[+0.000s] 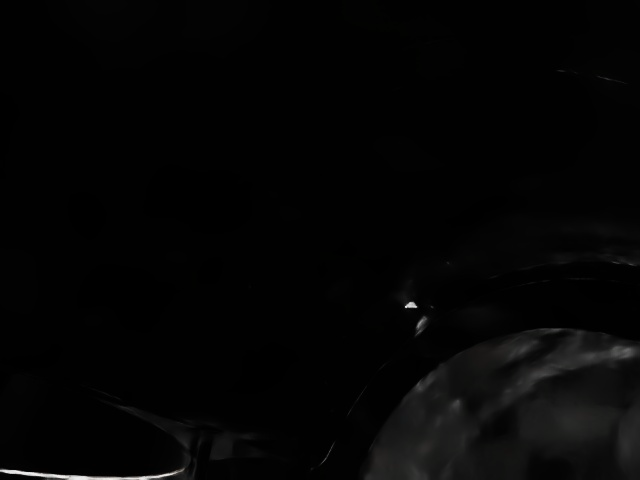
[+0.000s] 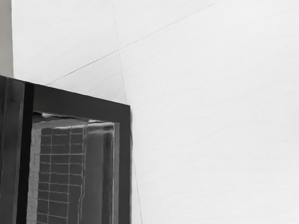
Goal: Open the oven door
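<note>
The wrist view shows a broad pale surface (image 2: 210, 116) crossed by thin seams, and beside it the apparent oven door (image 2: 124, 163), dark-framed and glazed, with a pale grid (image 2: 60, 154) in its pane; the hand faces its edges aslant. In the mostly black exterior view, a rounded grey shape (image 1: 500, 410) fills the lower right and a bright curved edge (image 1: 90, 476) crosses the lower left. Whether the pincer is open or closed, I cannot tell.
</note>
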Robot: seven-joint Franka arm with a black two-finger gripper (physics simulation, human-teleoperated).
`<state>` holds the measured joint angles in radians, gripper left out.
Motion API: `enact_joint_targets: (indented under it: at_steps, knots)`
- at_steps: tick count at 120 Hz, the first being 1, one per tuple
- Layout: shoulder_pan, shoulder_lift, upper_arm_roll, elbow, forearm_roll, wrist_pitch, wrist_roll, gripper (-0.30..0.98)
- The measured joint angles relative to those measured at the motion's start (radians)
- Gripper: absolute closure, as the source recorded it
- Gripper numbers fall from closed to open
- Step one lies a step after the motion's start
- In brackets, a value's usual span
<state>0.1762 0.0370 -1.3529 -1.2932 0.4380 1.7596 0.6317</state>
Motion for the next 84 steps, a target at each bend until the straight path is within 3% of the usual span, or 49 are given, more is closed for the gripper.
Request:
enact_joint_targets:
  at_steps: [15, 30, 44, 62, 84]
  knots:
    - [-0.146, 0.051, 0.006, 0.006, 0.016, 0.038, 0.048, 0.02]
    - [-0.094, 0.112, 0.025, 0.009, 0.044, 0.079, 0.086, 0.02]
    - [-0.108, 0.147, 0.038, 0.012, 0.068, 0.111, 0.116, 0.02]
    - [-0.296, 0.219, 0.243, 0.077, 0.096, 0.131, 0.15, 0.02]
    - [-0.319, 0.232, 0.306, 0.083, 0.098, 0.137, 0.181, 0.02]
